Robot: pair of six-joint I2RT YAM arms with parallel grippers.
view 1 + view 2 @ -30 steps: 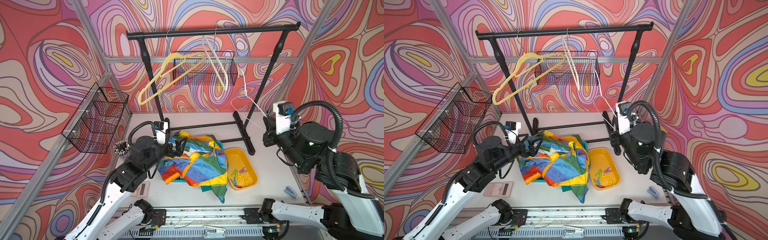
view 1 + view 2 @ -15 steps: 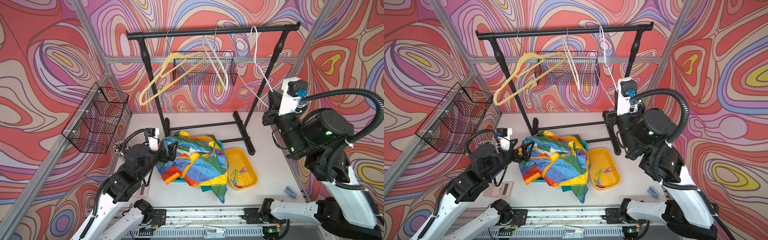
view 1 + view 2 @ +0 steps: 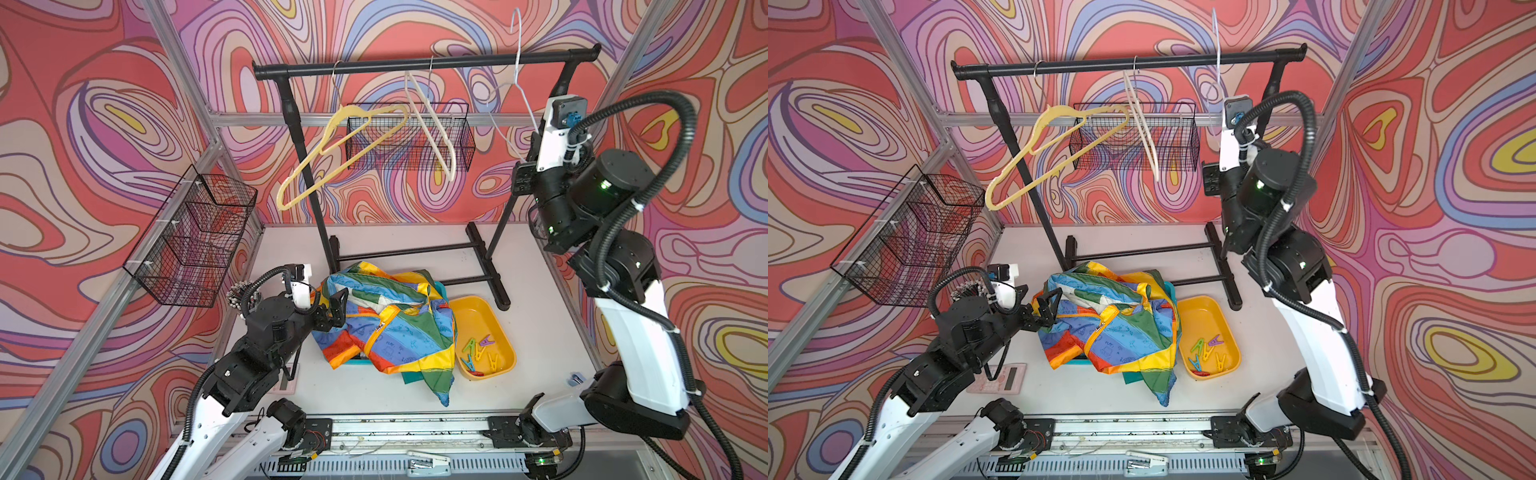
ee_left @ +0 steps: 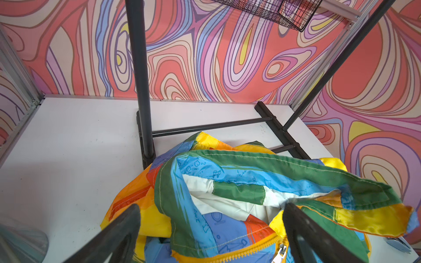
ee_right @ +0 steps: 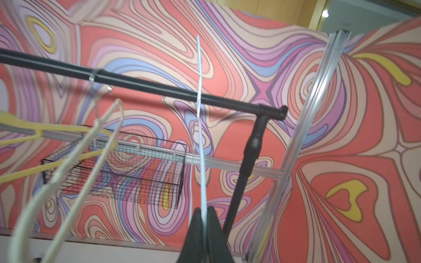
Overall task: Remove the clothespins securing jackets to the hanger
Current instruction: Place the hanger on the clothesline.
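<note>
Start at 9 o'clock on the table (image 3: 291, 249): your left fingers (image 3: 340, 296) stand spread wide, grasping nothing, with their tips in the air well above the rainbow jacket (image 3: 390, 328). That jacket lies heaped mid-table, and a teal jacket (image 3: 411, 377) peeks out at its 6 o'clock edge. No clip shows on the cloth, though the folds hide plenty. Over at 3 o'clock of the heap sit the clothespins (image 3: 478, 353), green, purple, yellow and blue, loose in the yellow tray (image 3: 469, 309) tucked against the jackets. On the rail (image 3: 415, 66) above, the yellow hanger (image 3: 332, 158) and the cream hanger (image 3: 432, 124) hang bare. At the far right, your right fingers (image 5: 193, 227) are clenched low on the white wire hanger (image 3: 517, 83). Here's what matters: its long axis runs straight to 12 o'clock from those fingers and crosses the rail, and the hook pokes up past the bar. It doesn't look seated yet. I'd say unclipping is done, and parking this hanger is the right arm's job, since the left is well apart down low.
</note>
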